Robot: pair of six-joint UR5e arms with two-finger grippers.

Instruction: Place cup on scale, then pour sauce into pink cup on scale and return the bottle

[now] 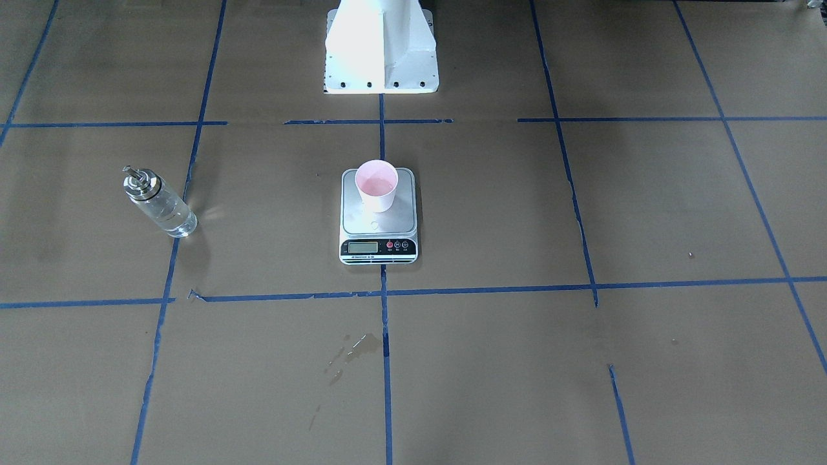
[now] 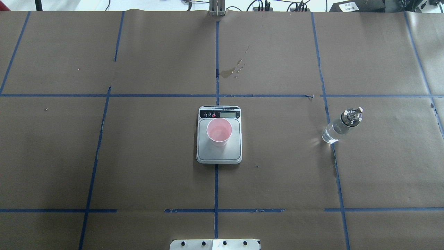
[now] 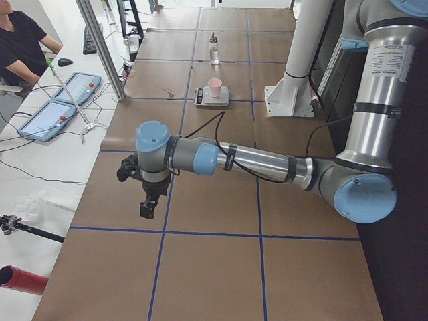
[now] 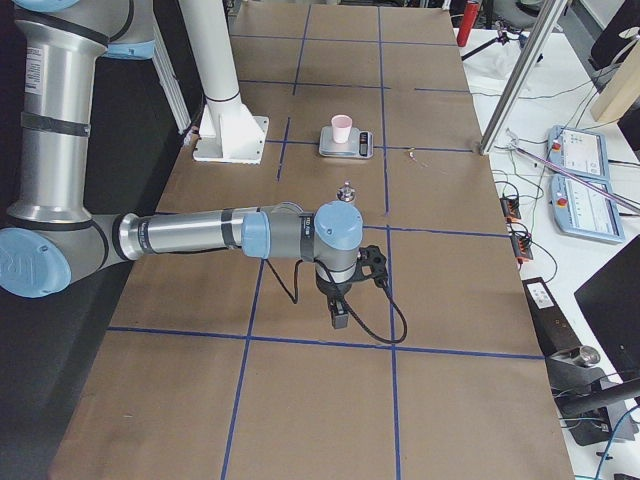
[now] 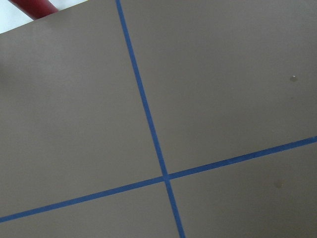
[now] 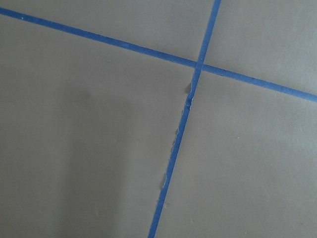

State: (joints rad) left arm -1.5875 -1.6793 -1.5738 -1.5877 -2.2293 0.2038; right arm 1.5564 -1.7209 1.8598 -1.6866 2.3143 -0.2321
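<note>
Atop scale [image 2: 219, 154], cup [image 2: 219, 132] stands far from jaws.

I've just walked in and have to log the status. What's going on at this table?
Nothing is being handled right now. The pink cup stands on the scale and seems to hold a little clear liquid. The bottle stands upright on the table on the robot's right, apart from the scale. The left claw and the right claw hang over bare paper near the table's ends. Both are open.
</note>
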